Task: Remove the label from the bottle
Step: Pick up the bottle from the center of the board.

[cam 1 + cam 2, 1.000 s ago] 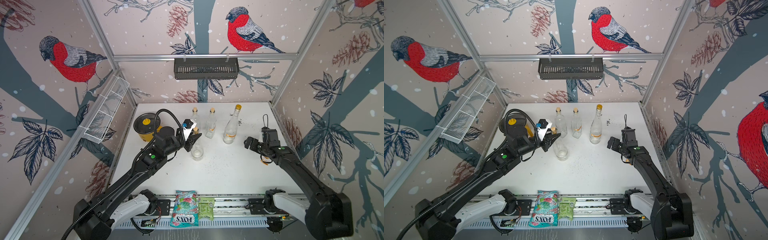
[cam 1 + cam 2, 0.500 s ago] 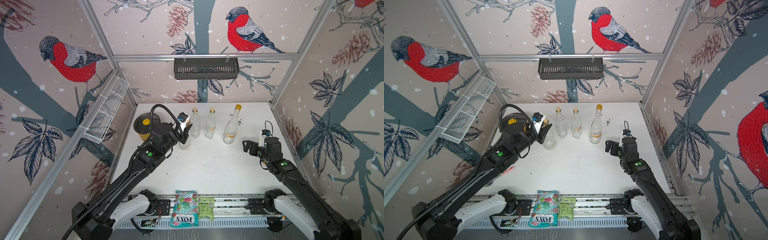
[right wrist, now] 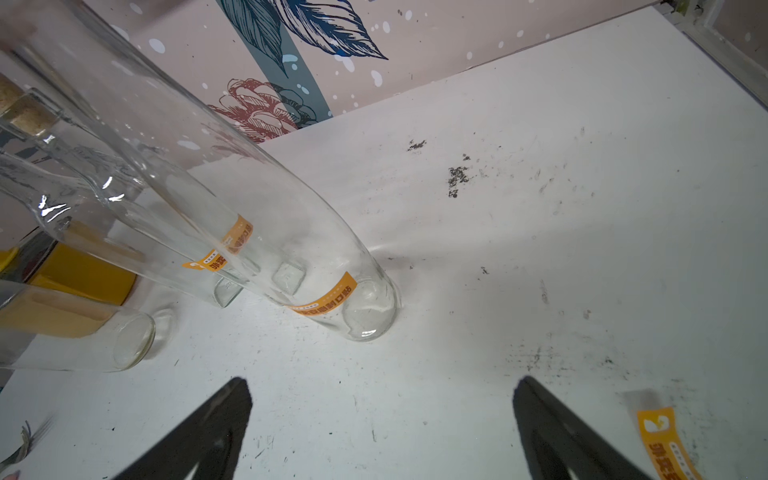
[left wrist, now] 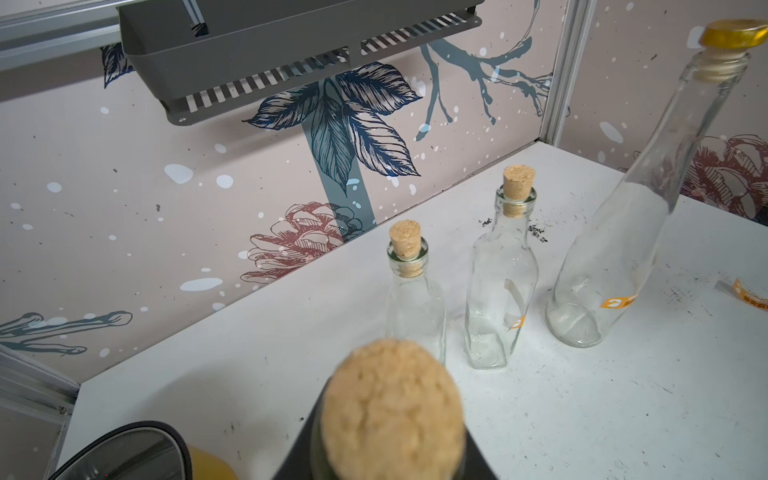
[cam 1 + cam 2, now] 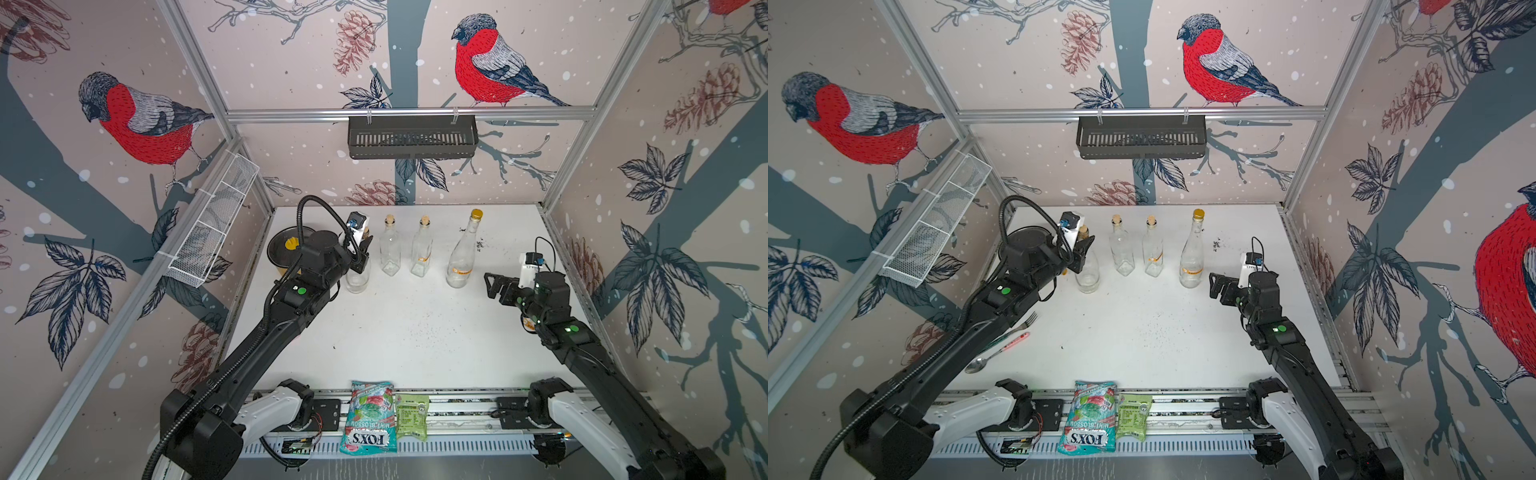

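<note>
Four clear glass bottles stand in a row at the back of the white table (image 5: 415, 340). My left gripper (image 5: 362, 250) (image 5: 1084, 249) is shut on the neck of the leftmost corked bottle (image 5: 357, 279) (image 5: 1087, 276); its cork (image 4: 392, 411) fills the left wrist view between the jaws. The third bottle (image 5: 421, 257) and the tall gold-capped bottle (image 5: 461, 253) (image 3: 266, 232) each carry an orange label (image 5: 459, 271) (image 3: 328, 297). My right gripper (image 5: 492, 286) (image 3: 382, 415) is open and empty, just right of the tall bottle. A loose orange label (image 3: 665, 444) lies on the table beside it.
A yellow pot with a black lid (image 5: 286, 249) stands behind the left arm. A fork (image 5: 1023, 324) and a spoon (image 5: 976, 365) lie at the front left. Candy bags (image 5: 368, 415) sit on the front rail. A black basket (image 5: 411, 137) and a wire basket (image 5: 212, 232) hang on the walls.
My left gripper has carried the corked bottle a little farther back and left. The right arm has raised its gripper a little, still open near the tall bottle.
</note>
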Controlling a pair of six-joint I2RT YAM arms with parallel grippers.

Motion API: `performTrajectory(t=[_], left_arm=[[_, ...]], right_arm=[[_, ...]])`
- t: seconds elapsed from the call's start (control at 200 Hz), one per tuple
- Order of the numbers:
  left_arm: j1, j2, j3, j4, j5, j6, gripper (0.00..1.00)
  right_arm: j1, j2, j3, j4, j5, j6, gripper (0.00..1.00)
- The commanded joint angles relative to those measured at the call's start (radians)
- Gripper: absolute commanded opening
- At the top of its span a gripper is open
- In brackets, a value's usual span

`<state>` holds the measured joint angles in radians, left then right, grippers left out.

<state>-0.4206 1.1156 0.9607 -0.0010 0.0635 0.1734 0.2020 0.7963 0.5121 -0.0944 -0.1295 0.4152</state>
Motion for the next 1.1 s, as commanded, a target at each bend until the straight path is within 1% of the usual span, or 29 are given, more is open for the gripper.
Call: performTrajectory(t=[0.0,0.145,0.35,0.48,0.505,0.62,0.74,0.815,0.99,1.061,1.096], left_arm=[[0.030,0.020,0.015,0.173,0.071,-0.011,0.00],[0.049,0.061,0.025,0.213,0.104,-0.022,0.00],[0.050,0.120,0.032,0.250,0.150,-0.049,0.00],[0.051,0.146,0.032,0.270,0.159,-0.052,0.00],[0.052,0.151,0.059,0.272,0.161,-0.052,0.00],[0.051,0.170,0.067,0.277,0.174,-0.057,0.00],[0.051,0.177,0.063,0.281,0.183,-0.064,0.00],[0.050,0.175,0.062,0.278,0.183,-0.066,0.00],[0.051,0.165,0.056,0.265,0.176,-0.071,0.00],[0.051,0.161,0.053,0.263,0.165,-0.073,0.00],[0.051,0.159,0.051,0.265,0.161,-0.074,0.03]], right_arm=[[0.003,-0.023,-0.014,0.046,-0.054,-0.024,1.00],[0.002,-0.062,-0.041,0.105,-0.092,-0.025,1.00],[0.004,-0.068,-0.017,0.116,-0.151,-0.064,1.00],[0.006,-0.071,-0.010,0.133,-0.193,-0.078,1.00],[0.007,-0.074,-0.009,0.140,-0.208,-0.081,1.00],[0.031,-0.081,-0.003,0.166,-0.249,-0.096,1.00],[0.100,-0.083,0.016,0.181,-0.247,-0.122,0.99],[0.173,-0.069,0.038,0.190,-0.215,-0.138,1.00],[0.377,0.026,0.129,0.185,-0.068,-0.180,1.00],[0.442,0.072,0.172,0.185,-0.014,-0.202,1.00],[0.469,0.094,0.190,0.188,0.017,-0.204,1.00]])
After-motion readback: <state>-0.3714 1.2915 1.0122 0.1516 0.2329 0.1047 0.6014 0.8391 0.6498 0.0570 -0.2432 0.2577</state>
